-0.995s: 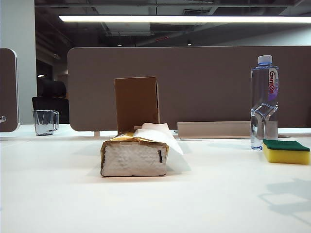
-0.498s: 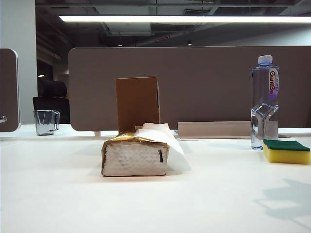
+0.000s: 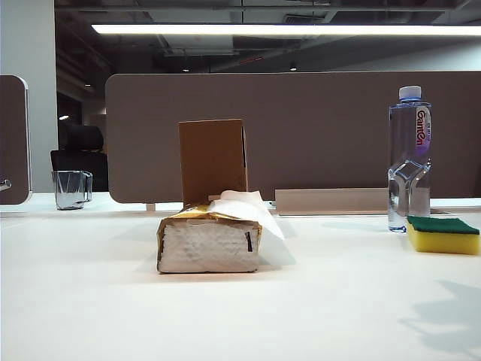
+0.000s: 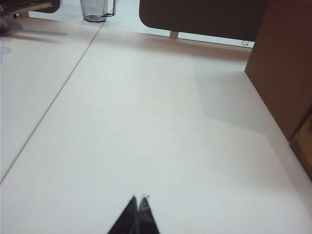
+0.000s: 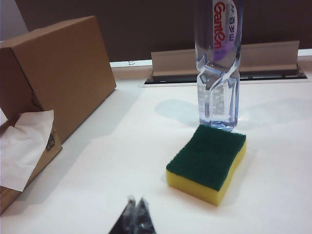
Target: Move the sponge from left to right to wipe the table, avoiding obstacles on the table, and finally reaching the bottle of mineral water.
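Observation:
The yellow sponge (image 3: pixel 443 235) (image 5: pixel 207 162), green side up, lies on the white table (image 3: pixel 338 301) at the right, touching or nearly touching the foot of the mineral water bottle (image 3: pixel 409 158) (image 5: pixel 218 63). At mid-table stand the obstacles: a gold-wrapped tissue pack (image 3: pixel 209 239) (image 5: pixel 22 146) with a sheet sticking out, and an upright brown cardboard box (image 3: pixel 213 160) (image 5: pixel 58 68) (image 4: pixel 285 63) behind it. My right gripper (image 5: pixel 136 200) is shut and empty, well short of the sponge. My left gripper (image 4: pixel 139 198) is shut and empty over bare table. Neither gripper shows in the exterior view.
A clear glass mug (image 3: pixel 71 189) (image 4: pixel 97 9) stands at the far left by the table's back edge. A brown partition (image 3: pixel 316 128) runs along the back, with a grey cable tray (image 3: pixel 331 200) (image 5: pixel 224 58) at its foot behind the bottle.
The arm's shadow on the table at the lower right has slid down and to the right and grown fainter. The sponge, bottle, tissue pack and box have not moved.

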Motion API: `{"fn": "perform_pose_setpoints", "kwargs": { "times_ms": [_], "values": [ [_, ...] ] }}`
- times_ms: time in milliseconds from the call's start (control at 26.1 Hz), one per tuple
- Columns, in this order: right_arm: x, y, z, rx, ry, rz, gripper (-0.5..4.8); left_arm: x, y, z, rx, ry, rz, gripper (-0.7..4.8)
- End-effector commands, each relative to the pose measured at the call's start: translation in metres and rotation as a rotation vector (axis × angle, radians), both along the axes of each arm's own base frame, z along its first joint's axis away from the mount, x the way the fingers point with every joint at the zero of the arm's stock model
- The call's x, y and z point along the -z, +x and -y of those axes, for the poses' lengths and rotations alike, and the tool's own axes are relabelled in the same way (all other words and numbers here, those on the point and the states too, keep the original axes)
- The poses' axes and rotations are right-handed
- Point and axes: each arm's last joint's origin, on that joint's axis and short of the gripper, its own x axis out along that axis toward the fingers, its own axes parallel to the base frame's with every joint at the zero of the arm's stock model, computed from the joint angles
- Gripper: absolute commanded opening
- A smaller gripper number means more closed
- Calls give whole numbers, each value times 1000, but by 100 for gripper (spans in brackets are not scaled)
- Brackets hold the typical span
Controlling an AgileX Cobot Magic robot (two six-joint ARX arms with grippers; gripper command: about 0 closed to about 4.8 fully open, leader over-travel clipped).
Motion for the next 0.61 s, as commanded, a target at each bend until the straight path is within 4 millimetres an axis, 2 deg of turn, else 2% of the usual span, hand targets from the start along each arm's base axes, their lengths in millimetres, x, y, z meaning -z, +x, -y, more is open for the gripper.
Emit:
{"fn": "perform_pose_setpoints", "kwargs": {
  "times_ms": [38, 613],
  "values": [
    [0, -4, 0, 7, -14, 26, -5, -2, 0, 0, 5, 1, 14, -6],
    [14, -11, 3, 100, -42, -86, -5, 2, -1, 0, -12, 4, -30, -5]
  ]
}}
